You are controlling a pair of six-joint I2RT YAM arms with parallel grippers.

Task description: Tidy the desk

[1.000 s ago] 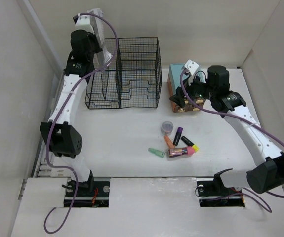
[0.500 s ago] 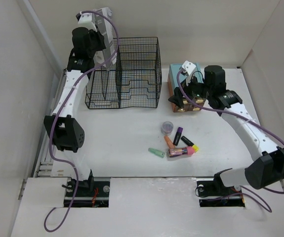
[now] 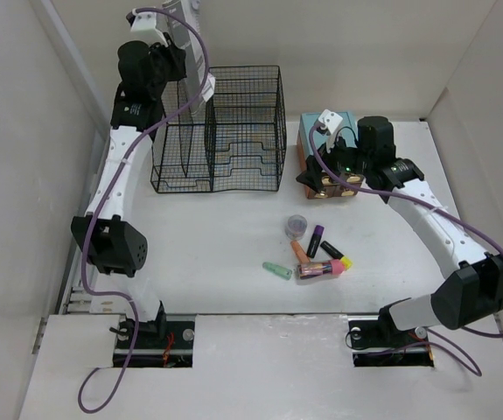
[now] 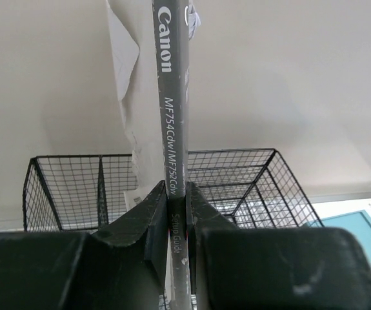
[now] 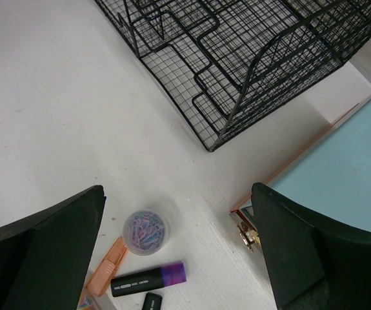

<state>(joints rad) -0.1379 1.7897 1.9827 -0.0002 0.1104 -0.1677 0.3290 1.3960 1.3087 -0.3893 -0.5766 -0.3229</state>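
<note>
Left gripper (image 4: 174,194) clamped thin grey Canon booklet (image 4: 172,97), upper left — risk: edge could catch black wire-mesh rack (image 3: 234,131) rim; right gripper (image 5: 177,194) gaped.

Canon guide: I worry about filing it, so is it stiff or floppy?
The Canon guide is probably fairly stiff: its spine stands straight above the pinching fingers. A white sheet bows away beside it, so that may flop or slip out. Likely light, being thin.

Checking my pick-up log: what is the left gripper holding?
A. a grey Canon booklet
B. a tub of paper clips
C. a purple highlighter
A: the left gripper is shut on the grey booklet, whose spine reads Canon.
</note>
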